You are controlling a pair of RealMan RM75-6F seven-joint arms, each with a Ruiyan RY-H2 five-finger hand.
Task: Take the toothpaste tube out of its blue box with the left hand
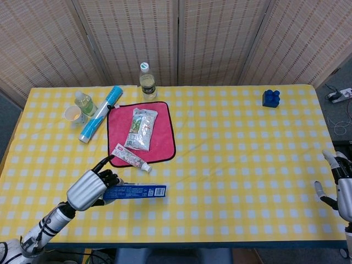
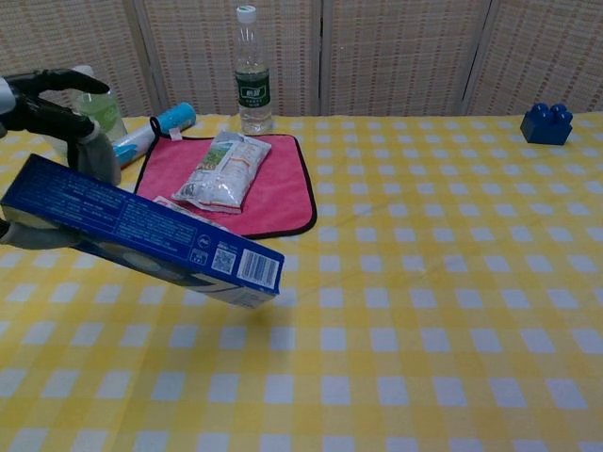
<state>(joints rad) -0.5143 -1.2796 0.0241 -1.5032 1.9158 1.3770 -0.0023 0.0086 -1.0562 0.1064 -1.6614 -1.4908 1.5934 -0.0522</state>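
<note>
My left hand grips one end of the long blue toothpaste box, held above the table near the front left, its open end pointing right. The white toothpaste tube lies out of the box on the front edge of the pink cloth; in the chest view the box hides most of the tube. My right hand hangs open off the table's right edge, holding nothing.
A clear packet lies on the pink cloth. Behind it stands a water bottle. A blue roll, a small bottle and a cup sit at back left. A blue block sits far right.
</note>
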